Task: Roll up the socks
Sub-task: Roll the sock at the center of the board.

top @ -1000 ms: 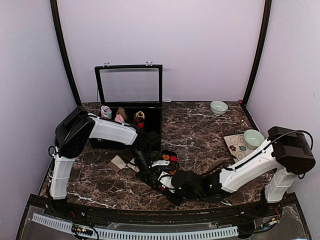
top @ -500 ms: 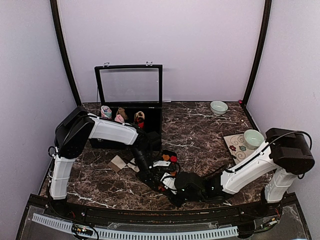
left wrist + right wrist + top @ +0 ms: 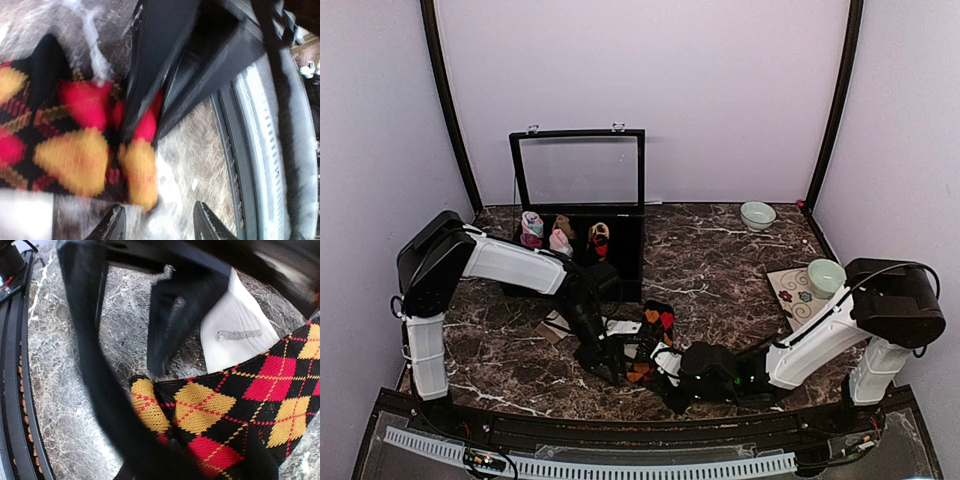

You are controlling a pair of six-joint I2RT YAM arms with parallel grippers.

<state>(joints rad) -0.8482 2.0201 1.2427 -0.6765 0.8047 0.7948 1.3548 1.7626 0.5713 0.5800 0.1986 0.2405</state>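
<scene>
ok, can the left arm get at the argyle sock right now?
Probably yes. The left gripper is open, the argyle sock lies just ahead of its fingertips, nothing between. The right gripper is clamped on the same end, so room looks tight.

You have no legible writing anywhere in these views. The nearest thing to a label is a short grey mark (image 3: 239,334) printed on the pale ribbed fabric of the cream sock (image 3: 235,357), seen by the right wrist camera; it runs as a single smudged line, its characters too blurred for you to read.
</scene>
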